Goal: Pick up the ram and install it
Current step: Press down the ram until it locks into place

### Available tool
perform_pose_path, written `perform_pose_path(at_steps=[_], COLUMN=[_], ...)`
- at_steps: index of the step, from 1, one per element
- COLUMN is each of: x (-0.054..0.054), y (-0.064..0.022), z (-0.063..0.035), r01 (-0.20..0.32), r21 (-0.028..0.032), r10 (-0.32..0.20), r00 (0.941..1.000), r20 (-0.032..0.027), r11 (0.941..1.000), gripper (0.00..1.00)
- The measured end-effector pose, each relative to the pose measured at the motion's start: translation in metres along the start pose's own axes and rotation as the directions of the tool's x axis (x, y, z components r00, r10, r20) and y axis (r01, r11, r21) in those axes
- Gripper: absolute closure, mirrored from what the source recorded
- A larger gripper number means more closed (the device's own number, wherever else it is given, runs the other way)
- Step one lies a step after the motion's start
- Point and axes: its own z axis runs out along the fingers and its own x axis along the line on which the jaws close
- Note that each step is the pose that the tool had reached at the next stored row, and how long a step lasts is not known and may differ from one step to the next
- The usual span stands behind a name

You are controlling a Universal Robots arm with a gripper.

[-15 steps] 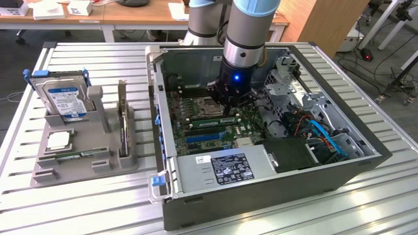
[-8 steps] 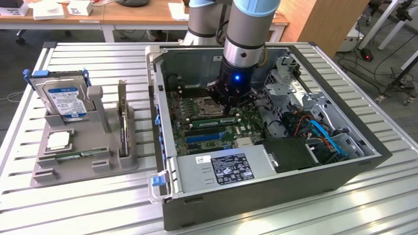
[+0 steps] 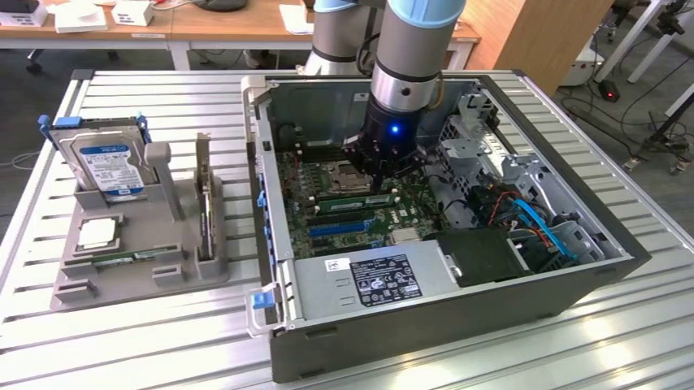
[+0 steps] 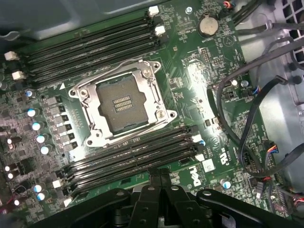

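Note:
The ram [image 3: 349, 201], a narrow green stick with dark chips, lies along the memory slots inside the open computer case [image 3: 434, 325], just in front of the processor socket [image 3: 341, 173]. My gripper [image 3: 382, 182] reaches straight down into the case, its fingers shut on nothing, above the board near the socket. In the wrist view the gripper [image 4: 159, 176] hangs close over the black memory slots [image 4: 133, 156], next to the open socket [image 4: 124, 105]. The stick itself cannot be made out there, and whether it is seated in a slot cannot be told.
A grey holder [image 3: 141, 272] stands on the slatted table at the exterior view's left. It carries a blue-labelled hard drive [image 3: 106, 166], a second green stick [image 3: 130, 258] lying flat, and an upright card [image 3: 203, 199]. Loose cables [image 4: 247, 123] and a drive cage [image 3: 477, 130] crowd the case's right side.

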Motion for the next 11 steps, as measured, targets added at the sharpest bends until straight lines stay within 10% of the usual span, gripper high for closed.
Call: perform_pose_path(at_steps=[11], x=[0.0000], y=[-0.0001], z=[0.0007], r01=[0.095], r21=[-0.0012], r10=[-0.095], r00=[0.9955], r20=[-0.0038], r11=[0.9955], gripper=[0.91])
